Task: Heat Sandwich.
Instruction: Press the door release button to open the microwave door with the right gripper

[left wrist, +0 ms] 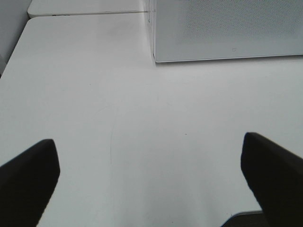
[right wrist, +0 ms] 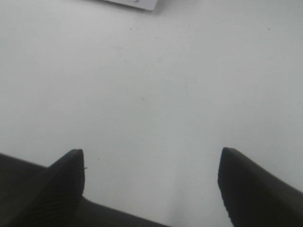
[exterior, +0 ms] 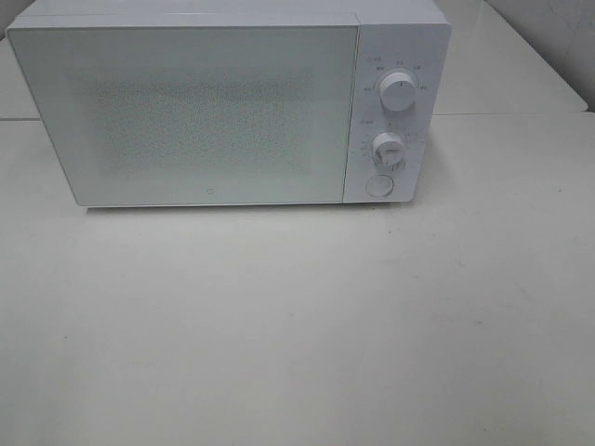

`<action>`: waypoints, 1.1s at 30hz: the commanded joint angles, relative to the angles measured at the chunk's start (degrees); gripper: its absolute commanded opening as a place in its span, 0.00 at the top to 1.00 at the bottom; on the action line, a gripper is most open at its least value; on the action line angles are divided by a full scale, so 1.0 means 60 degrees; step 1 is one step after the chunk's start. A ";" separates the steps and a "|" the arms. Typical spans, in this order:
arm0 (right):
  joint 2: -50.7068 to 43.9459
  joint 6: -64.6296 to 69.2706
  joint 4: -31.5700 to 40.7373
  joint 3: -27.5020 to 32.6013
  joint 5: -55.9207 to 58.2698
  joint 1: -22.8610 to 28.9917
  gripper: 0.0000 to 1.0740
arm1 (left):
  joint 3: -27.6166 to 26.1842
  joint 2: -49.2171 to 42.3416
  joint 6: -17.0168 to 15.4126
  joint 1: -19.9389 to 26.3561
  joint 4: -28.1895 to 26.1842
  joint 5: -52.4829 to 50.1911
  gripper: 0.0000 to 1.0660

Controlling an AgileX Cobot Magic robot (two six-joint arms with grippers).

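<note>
No sandwich shows in any view. A white microwave [exterior: 214,107] stands at the back of the table with its door shut; its front corner also shows in the left wrist view as the microwave [left wrist: 227,30]. My left gripper [left wrist: 149,161] hangs open over bare table, in front of and left of the microwave, with nothing between its dark fingers [left wrist: 28,177]. My right gripper [right wrist: 151,168] is open too, above bare white table, with a corner of the microwave [right wrist: 137,4] far ahead. Neither arm appears in the exterior high view.
The microwave's panel carries two knobs [exterior: 398,93] and a round button [exterior: 378,185] on its right side. The white table [exterior: 297,325] spreads out in front of it. A seam between tabletops runs at the back right [exterior: 511,113].
</note>
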 commanded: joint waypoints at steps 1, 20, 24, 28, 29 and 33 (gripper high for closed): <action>-0.0420 -0.0191 0.0067 0.0048 -0.0038 -0.0506 0.29 | 0.0048 -0.0191 -0.0048 0.0029 -0.0048 -0.0095 0.06; -0.2655 -0.0191 0.0057 0.0048 -0.0038 -0.2187 0.30 | 0.0048 -0.0105 -0.0048 0.0029 -0.0038 -0.0095 0.06; -0.2655 -0.0191 0.0048 0.0048 -0.0038 -0.2187 0.30 | 0.0048 -0.0057 -0.0048 0.0029 -0.0038 -0.0095 0.06; -0.2655 -0.0191 0.0048 0.0048 -0.0038 -0.2187 0.30 | 0.0048 -0.0057 -0.0048 0.0029 -0.0038 -0.0095 0.06; -0.2655 -0.0191 0.0048 0.0048 -0.0038 -0.2187 0.30 | 0.0048 -0.0057 -0.0048 0.0029 -0.0038 -0.0095 0.06; -0.2655 -0.0191 0.0048 0.0048 -0.0048 -0.2187 0.30 | 0.0048 -0.0057 -0.0048 0.0029 -0.0038 -0.0095 0.06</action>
